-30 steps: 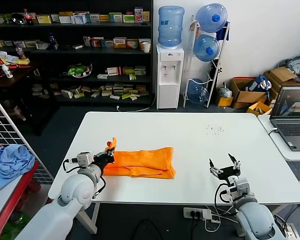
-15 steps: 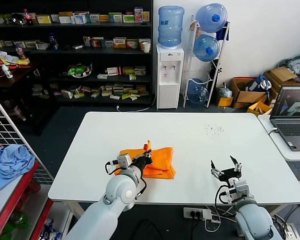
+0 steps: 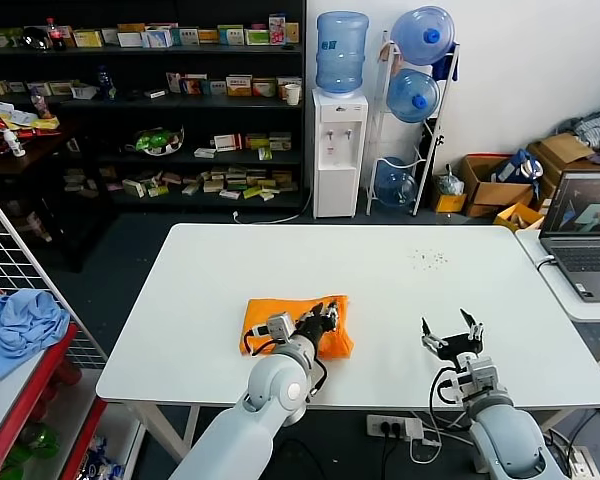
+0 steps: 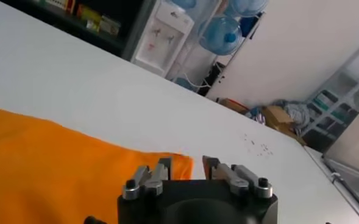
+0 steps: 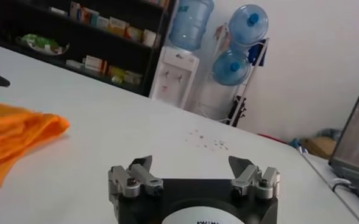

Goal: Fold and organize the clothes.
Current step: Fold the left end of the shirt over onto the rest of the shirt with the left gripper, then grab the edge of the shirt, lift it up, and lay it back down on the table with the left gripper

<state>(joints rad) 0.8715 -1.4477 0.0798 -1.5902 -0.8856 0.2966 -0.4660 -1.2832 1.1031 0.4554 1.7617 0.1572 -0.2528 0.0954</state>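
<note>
The T-shirt (image 3: 280, 318) is thin, soft, matt orange cloth lying on the table (image 3: 400, 300), whose white top looks smooth and faintly glossy, probably laminate. Both grippers show dark metal fingers.

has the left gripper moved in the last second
Yes. In the head view the left gripper has swept from the T-shirt's left end toward the robot's right, across the orange T-shirt, folding it over. The right gripper stayed put.
</note>
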